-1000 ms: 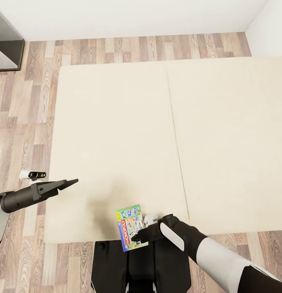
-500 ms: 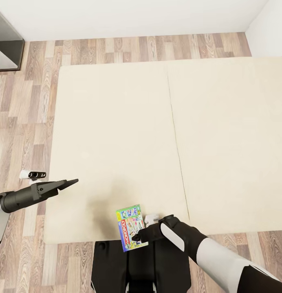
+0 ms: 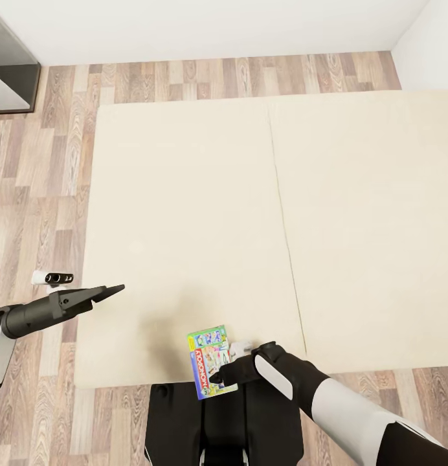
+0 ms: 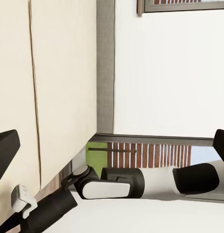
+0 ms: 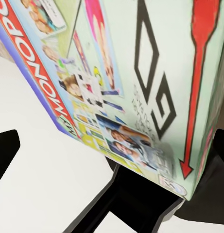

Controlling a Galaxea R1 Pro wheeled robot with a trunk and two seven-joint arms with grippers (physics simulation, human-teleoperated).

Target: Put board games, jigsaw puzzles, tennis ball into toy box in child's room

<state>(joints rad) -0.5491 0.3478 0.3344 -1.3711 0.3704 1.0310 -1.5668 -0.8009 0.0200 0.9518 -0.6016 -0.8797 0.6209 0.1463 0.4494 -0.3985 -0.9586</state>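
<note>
Wood-plank floor [image 3: 43,188], white wall [image 3: 217,26], dark cabinet [image 3: 10,71].

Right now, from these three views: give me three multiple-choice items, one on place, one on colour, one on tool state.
1. Where is the Monopoly box?
A. At the near edge of the bed, at the right tool
B. On the wood floor by the wall
C. In the middle of the bed

2. What colour is the banner lettered MONOPOLY?
A. Black
B. Red
C. Yellow

3. How does the left tool stand?
A. Shut on a ball
B. Shut on the box
C. Holding nothing, over the bed's left edge

Answers:
1 A: the head view shows the box at the beige mattress's near edge, with the right tool on it.
2 B: the right wrist view shows white letters on a red band.
3 C: the head view shows nothing between its fingers.
</note>
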